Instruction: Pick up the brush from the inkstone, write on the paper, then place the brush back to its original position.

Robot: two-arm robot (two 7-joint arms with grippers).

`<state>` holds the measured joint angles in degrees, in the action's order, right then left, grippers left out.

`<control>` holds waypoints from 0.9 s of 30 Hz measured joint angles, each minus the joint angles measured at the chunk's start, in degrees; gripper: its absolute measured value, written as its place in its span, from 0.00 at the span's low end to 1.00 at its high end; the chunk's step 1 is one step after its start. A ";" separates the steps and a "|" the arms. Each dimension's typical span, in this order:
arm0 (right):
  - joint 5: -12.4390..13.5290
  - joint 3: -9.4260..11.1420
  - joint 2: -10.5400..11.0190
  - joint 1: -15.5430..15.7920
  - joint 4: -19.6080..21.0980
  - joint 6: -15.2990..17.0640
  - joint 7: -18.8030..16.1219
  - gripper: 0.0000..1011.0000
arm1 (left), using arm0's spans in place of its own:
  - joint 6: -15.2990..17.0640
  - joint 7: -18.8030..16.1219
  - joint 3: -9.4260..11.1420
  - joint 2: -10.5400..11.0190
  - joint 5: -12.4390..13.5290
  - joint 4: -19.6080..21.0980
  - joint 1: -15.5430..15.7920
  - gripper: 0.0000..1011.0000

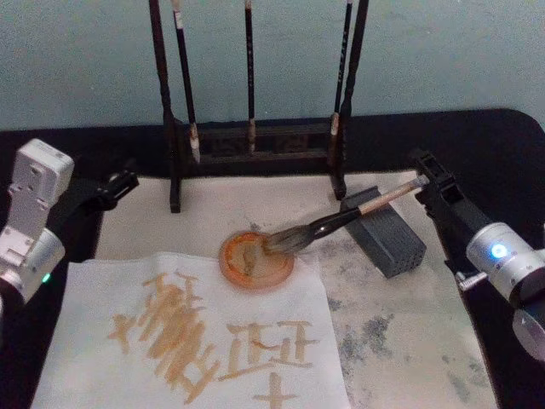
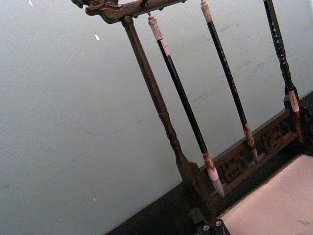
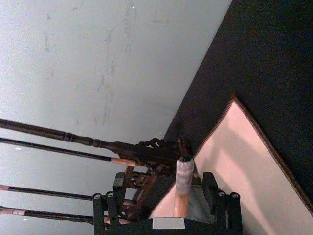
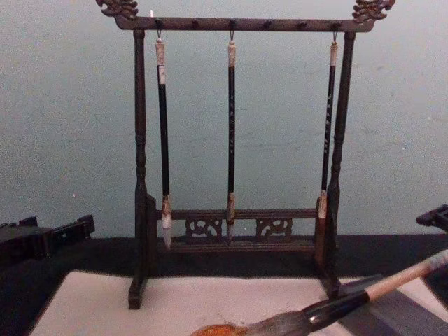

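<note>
One large bushy-headed brush [image 1: 328, 225] rests on the grey block [image 1: 387, 232], bristles in the orange dish [image 1: 255, 261]. At three o'clock, the right gripper [image 1: 423, 181] straddles its handle tip, fingers apart. At nine o'clock, the left gripper [image 1: 126, 181] idles; its fingers' gap can't be told.

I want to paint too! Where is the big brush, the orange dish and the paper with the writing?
the brush [image 1: 319, 228]: head view, on its black lower shaft.
the orange dish [image 1: 234, 264]: head view, on its left rim.
the paper [image 1: 94, 298]: head view, on a bare part near its left edge.
</note>
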<state>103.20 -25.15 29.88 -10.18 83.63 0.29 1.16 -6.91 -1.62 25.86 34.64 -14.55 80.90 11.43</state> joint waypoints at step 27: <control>-37.69 -14.29 16.04 -8.71 20.52 8.09 17.05 1.00 | 0.00 0.00 0.00 0.00 0.00 0.00 0.00 0.99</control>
<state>65.51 -39.44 45.91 -18.90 104.15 8.38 18.21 -6.91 -1.62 25.86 34.64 -14.55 80.90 11.43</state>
